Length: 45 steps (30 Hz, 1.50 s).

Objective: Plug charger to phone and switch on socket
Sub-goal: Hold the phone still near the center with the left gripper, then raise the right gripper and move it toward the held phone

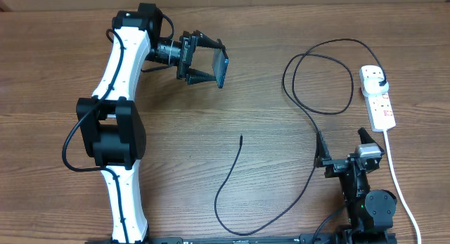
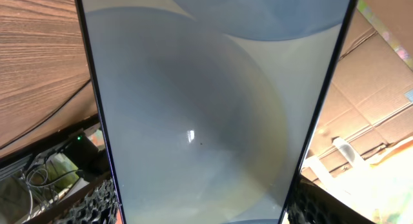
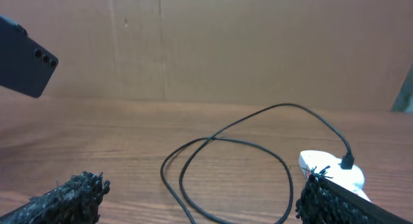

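Note:
My left gripper is shut on the phone and holds it on edge above the table at the back left. The phone's light blue screen fills the left wrist view between the fingers. The charger cable runs from its black plug in the white socket strip, loops, and ends with its tip loose on the table. My right gripper is open and empty at the front right, over the cable. In the right wrist view I see the cable loop, the strip and the phone's back.
The strip's white cord runs along the right side toward the front edge. A brown cardboard wall stands behind the wooden table. The left arm's white links stretch along the left side.

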### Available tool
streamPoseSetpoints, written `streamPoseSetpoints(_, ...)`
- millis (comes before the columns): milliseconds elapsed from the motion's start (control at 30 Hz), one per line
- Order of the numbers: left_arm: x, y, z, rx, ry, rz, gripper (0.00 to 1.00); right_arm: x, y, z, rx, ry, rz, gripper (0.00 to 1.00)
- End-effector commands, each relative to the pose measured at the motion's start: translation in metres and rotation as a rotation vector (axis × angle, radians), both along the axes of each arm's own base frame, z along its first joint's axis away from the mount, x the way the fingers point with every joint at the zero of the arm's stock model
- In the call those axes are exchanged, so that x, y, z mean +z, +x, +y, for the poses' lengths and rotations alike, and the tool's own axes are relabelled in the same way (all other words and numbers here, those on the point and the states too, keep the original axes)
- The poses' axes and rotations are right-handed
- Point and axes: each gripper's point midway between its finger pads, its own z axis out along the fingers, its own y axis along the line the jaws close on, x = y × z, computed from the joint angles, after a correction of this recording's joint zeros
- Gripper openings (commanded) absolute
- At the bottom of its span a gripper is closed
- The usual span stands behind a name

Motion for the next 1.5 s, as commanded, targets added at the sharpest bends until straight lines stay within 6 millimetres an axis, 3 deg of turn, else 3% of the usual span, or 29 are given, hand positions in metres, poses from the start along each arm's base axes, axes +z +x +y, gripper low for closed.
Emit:
streamPoseSetpoints(0, 0.013, 0.002, -0.003, -0.008, -0.039, -0.049, 0.04, -0.001, 0.0, 0.004, 0.02, 0.007, -0.008, 1.0)
streamPoseSetpoints(167, 0.015, 0.002, -0.003, -0.007, -0.051, -0.044, 0.04, 0.034, -0.008, 0.029, 0.171, 0.009, -0.151, 1.0)
streamPoseSetpoints(333, 0.015, 0.002, -0.003, -0.007, -0.05, -0.045, 0.04, 0.053, -0.012, 0.03, 0.192, 0.187, -0.159, 1.0)
streamPoseSetpoints(567, 0.015, 0.002, -0.004, -0.009, -0.05, -0.044, 0.04, 0.091, -0.023, 0.025, 0.169, 0.203, -0.165, 1.0)
streamPoseSetpoints(767, 0.014, 0.002, -0.005, -0.011, -0.047, -0.045, 0.04, 0.135, -0.023, 0.019, 0.125, 0.202, -0.106, 1.0)
streamPoseSetpoints(1000, 0.013, 0.002, -0.004, -0.011, -0.039, -0.045, 0.04, 0.172, 0.0, 0.022, 0.113, 0.207, 0.104, 1.0)
streamPoseSetpoints(1267, 0.008, 0.002, -0.004, -0.012, -0.007, -0.044, 0.04, 0.173, 0.035, 0.043, 0.198, 0.243, 0.441, 1.0)
streamPoseSetpoints(1467, -0.005, 0.001, -0.002, -0.006, 0.071, -0.017, 0.04, 0.135, 0.065, 0.069, 0.28, 0.39, 0.768, 1.0)
